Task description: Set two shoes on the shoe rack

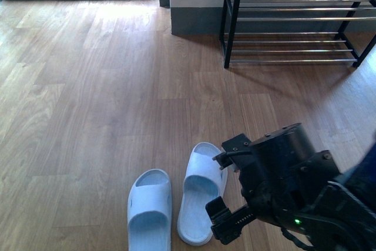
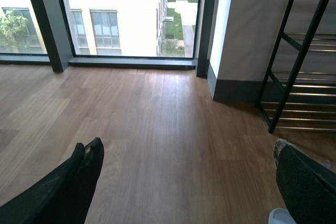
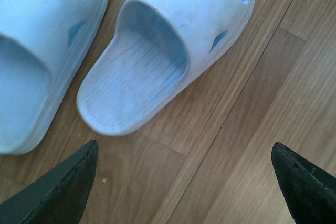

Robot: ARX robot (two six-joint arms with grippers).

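Front view: two pale blue slides lie side by side on the wooden floor (image 1: 88,86). The right end effector (image 1: 222,191) hangs just beside the nearer slide sandal (image 1: 197,195), and the other slide sandal (image 1: 150,210) lies beyond it. The shoe rack (image 1: 231,22) stands well apart against the far wall. I judge this to be the approach to the first pick-up, with nothing lifted yet.

Left wrist view: the left end effector (image 2: 186,148) is spread wide and holds nothing, with only floor between its fingers. The rack shows off to one side, and a pale blue scrap at the picture's edge is probably a sandal tip.

Right wrist view: the right end effector (image 3: 185,148) is spread wide and holds nothing. The nearer slide sandal (image 3: 173,40) has its heel end just ahead of the fingertips (image 3: 84,166), touching neither of them. The other slide sandal (image 3: 37,51) lies alongside.

The next move likely calls for easing forward and down until one finger goes inside the footbed and the other outside the side wall. The fingers would then close firmly on the wall, and the sandal would have to be carried a long way to the rack's bars.
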